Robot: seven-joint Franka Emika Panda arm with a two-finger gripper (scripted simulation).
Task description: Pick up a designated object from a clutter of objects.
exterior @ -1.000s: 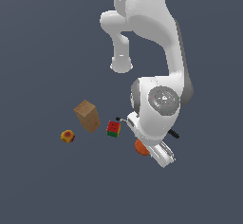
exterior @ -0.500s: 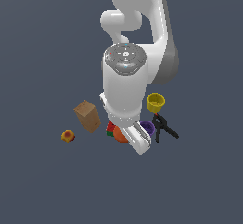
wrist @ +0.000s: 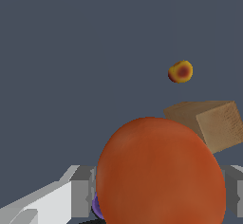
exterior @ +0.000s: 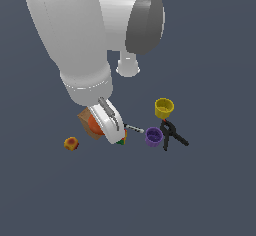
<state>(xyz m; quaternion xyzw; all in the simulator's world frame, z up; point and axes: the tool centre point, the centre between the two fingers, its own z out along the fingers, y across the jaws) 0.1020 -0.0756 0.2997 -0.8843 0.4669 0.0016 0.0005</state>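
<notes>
While the big white arm [exterior: 75, 45] fills much of the exterior view, its gripper [exterior: 107, 122] is raised above the clutter with the orange ball [wrist: 159, 173] between its fingers [wrist: 78, 192]. In the wrist view the ball bulges large right in front of the camera, grey finger parts showing at both of its sides, so the jaws stand about a ball's width apart and appear closed on it; actual contact at the pads is hidden. In the exterior view only a slice of the ball [exterior: 95, 125] shows, tucked against the gripper on the exterior view's left. The ball is off the floor.

A tan box [wrist: 213, 122] lies just behind the ball, partly covered by it. The black clamp [exterior: 171, 135] lies well off to the gripper's side, on the exterior view's right, with the yellow cup [exterior: 164, 107] just past it and the purple cup [exterior: 153, 136] touching or nearly touching it. A marker [exterior: 134, 128] lies between gripper and purple cup. A corner of the cube [exterior: 121, 140] peeks out under the gripper. The yellow-red piece [exterior: 71, 143] lies apart on the other side.
</notes>
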